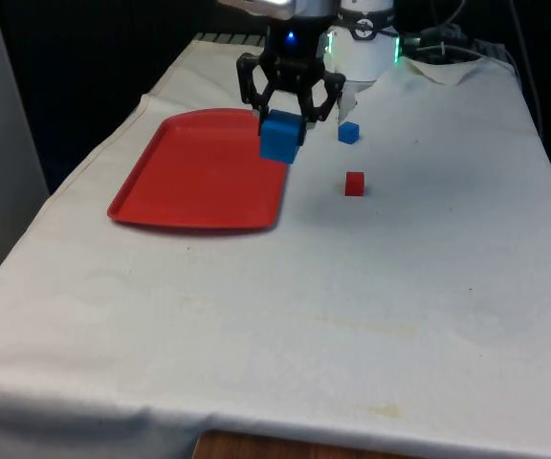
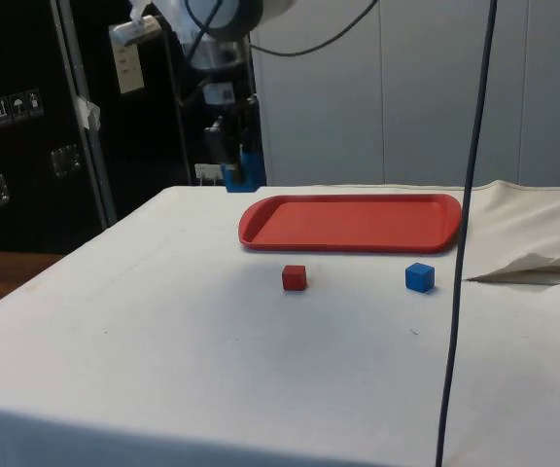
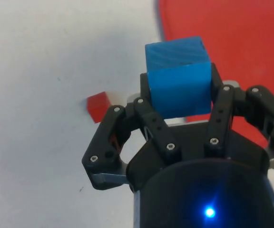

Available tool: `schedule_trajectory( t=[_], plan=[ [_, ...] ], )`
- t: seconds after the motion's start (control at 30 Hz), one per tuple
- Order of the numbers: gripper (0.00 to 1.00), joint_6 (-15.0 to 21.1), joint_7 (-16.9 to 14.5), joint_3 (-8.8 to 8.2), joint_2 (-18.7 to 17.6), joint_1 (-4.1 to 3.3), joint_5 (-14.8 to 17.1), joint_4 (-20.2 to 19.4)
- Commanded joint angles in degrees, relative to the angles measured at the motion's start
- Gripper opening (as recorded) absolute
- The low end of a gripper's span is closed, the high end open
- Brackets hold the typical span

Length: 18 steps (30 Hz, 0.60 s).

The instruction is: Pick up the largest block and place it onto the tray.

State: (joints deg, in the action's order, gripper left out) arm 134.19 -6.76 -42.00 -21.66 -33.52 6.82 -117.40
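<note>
Black fingers of the gripper [image 1: 289,107] were clamped on the large blue block [image 1: 280,137], pinching it from both sides, clear in the wrist view [image 3: 178,90]. The block hung in the air, lifted off the cloth, at the edge of the red tray [image 1: 199,170] on the front view's right. In the side view it showed beyond the tray's far corner [image 2: 244,171]. The tray [image 2: 353,222] lay flat on the white tablecloth [image 1: 352,287]. A small blue cube [image 1: 348,133] sat on the cloth near the gripper, and a small red cube [image 1: 354,184] lay a little nearer the camera, both apart from the tray.
</note>
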Motion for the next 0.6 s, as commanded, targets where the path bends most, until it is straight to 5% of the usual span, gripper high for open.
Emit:
schedule_trajectory(
  t=[0.0, 0.57],
  plan=[
    [0.00, 0.92, -0.63, -0.29, 0.63, 0.11, -0.17, -0.86],
    [0.00, 5.61, -5.10, -4.01, 1.89, 0.06, -0.34, -6.76]
  ],
)
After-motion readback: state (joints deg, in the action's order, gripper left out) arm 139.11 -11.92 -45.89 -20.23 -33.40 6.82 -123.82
